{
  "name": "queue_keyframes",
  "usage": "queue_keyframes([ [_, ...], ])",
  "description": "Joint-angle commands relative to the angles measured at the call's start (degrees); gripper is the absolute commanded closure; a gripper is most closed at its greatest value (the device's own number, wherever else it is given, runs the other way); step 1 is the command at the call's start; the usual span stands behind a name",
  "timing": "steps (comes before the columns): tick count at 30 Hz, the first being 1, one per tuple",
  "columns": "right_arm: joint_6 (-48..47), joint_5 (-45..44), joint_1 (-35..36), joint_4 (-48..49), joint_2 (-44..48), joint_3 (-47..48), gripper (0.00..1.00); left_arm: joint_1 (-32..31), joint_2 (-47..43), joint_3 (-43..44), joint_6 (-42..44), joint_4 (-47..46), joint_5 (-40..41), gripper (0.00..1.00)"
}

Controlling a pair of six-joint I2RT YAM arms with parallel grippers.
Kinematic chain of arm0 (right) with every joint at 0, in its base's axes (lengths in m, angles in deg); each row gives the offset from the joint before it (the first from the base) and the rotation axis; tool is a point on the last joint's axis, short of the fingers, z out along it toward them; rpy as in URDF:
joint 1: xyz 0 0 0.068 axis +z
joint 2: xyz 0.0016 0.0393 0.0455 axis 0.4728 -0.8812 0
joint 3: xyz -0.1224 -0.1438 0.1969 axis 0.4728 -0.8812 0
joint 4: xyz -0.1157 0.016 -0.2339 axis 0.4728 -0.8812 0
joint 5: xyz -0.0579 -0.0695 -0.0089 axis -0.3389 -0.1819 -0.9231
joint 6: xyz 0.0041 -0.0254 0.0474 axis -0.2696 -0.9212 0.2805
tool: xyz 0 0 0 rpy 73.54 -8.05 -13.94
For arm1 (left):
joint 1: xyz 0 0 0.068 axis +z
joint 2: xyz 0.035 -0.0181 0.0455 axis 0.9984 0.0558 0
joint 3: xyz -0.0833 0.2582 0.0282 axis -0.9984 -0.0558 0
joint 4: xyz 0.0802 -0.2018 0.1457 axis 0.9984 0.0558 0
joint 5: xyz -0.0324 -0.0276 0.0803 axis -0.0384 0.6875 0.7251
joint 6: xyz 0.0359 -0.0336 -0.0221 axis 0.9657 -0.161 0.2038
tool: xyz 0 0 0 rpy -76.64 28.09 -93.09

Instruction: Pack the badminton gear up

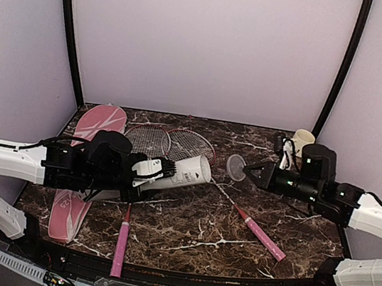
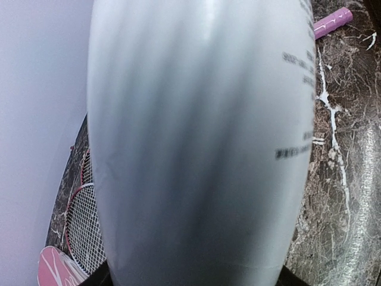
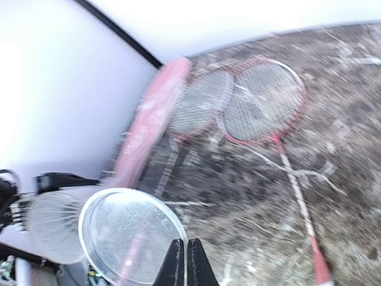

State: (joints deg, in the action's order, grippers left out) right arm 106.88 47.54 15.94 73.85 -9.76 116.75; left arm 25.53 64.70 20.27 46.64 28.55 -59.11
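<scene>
My left gripper [image 1: 149,171] is shut on the white tube [image 1: 183,172] and holds it tilted above the table, open end to the right; the tube fills the left wrist view [image 2: 202,149]. My right gripper [image 1: 249,172] is shut on the rim of a clear round lid [image 1: 236,167], right of the tube's mouth; in the right wrist view my right gripper [image 3: 185,253] pinches the lid [image 3: 128,235]. Two red-rimmed racquets [image 1: 169,141] lie with heads overlapping on the table, pink handles [image 1: 120,247] toward the front. The pink racquet cover [image 1: 86,163] lies at the left. Shuttlecock feathers show inside the tube's mouth.
A cream mug [image 1: 300,141] stands at the back right corner beside cables. The dark marble table [image 1: 193,222] has purple walls on three sides. One pink handle [image 1: 263,239] points toward the front right.
</scene>
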Motion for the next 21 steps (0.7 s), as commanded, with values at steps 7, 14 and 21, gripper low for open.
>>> queue_keyframes([
  [7, 0.54, 10.5, 5.13, 18.26, 1.86, 0.34, 1.0, 0.11, -4.15, -0.55, -4.55, -4.69, -6.41, 0.37],
  [14, -0.47, 10.28, 8.16, 18.49, -0.24, 2.19, 1.0, 0.19, -2.58, -0.65, -5.73, -4.96, -6.15, 0.37],
  [21, -1.08, 9.37, 8.66, 16.87, -1.62, 3.03, 1.0, 0.19, -1.86, -0.64, -5.76, -4.97, -6.32, 0.37],
])
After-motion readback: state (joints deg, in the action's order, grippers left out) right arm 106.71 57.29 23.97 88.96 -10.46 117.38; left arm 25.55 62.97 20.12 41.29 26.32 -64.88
